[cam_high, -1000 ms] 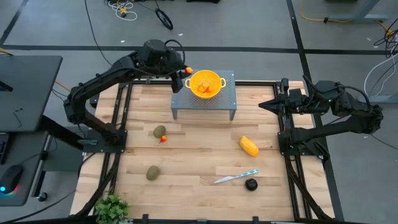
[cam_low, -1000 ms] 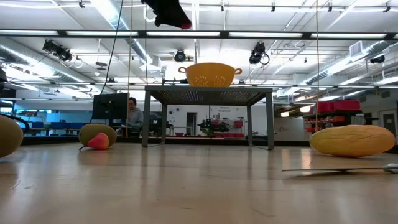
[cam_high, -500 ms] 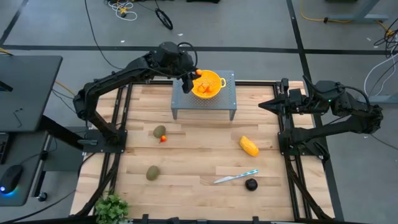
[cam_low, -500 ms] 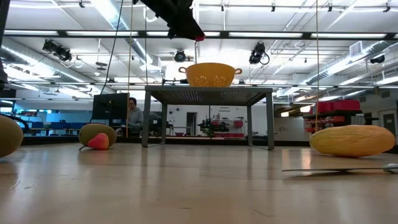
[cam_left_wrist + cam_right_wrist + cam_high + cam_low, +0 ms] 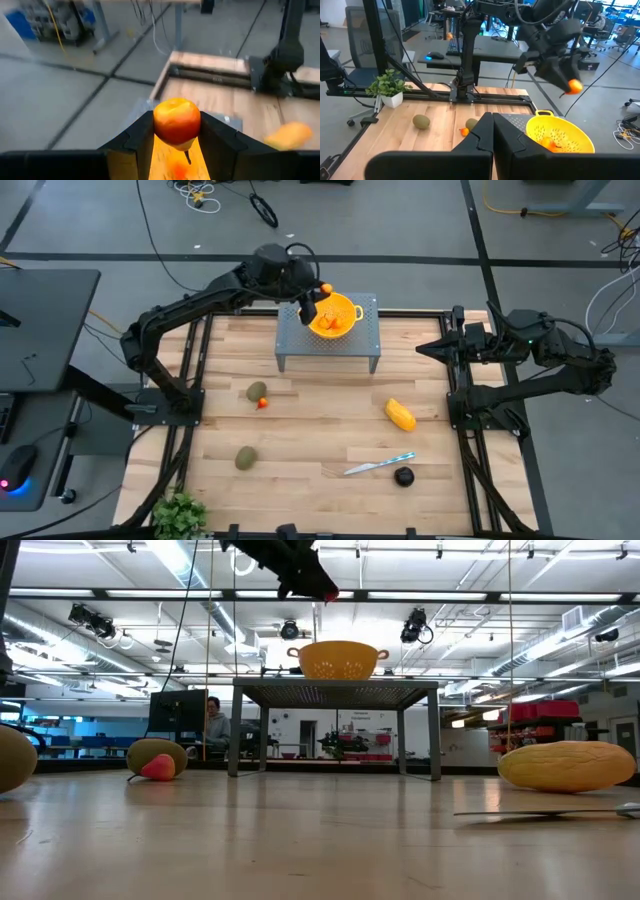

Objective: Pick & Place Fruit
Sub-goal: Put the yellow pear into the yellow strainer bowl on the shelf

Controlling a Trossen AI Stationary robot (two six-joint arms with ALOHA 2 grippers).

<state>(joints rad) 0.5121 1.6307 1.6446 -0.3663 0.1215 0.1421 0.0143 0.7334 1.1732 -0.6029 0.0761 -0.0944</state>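
Observation:
My left gripper (image 5: 318, 300) is shut on a small orange-red fruit (image 5: 176, 121) in the air over the left rim of the yellow perforated bowl (image 5: 355, 315). The low view shows the same fruit (image 5: 330, 595) well above the bowl (image 5: 338, 660). More orange pieces (image 5: 331, 324) lie inside the bowl. On the table lie two olive-brown ovals (image 5: 257, 391) (image 5: 246, 458), a tiny orange-red piece (image 5: 263, 403), a yellow-orange oblong (image 5: 400, 415) and a dark round fruit (image 5: 403, 476). My right gripper (image 5: 425, 347) waits shut at the table's right edge. My left gripper pinches the small orange-red fruit by two opposite sides (image 5: 159, 125) between its two fingers, at their free ends. The fingers (image 5: 555, 75) slant slightly downward from the table's far left. The fruit is lifted clear, above the bowl, with a short stalk (image 5: 187, 157) hanging under it.
The bowl stands on a grey perforated metal stand (image 5: 300, 345) at the table's far middle. A knife with a pale blue handle (image 5: 380, 464) lies near the dark fruit. A small green plant (image 5: 180, 515) sits at the near left corner. The middle of the wooden top is bare.
My left gripper has carried the orange-red fruit toward the table's right, from above the stand's left part to over the bowl's left rim, sinking a little and tipping slightly downward. It has stayed shut on the fruit.

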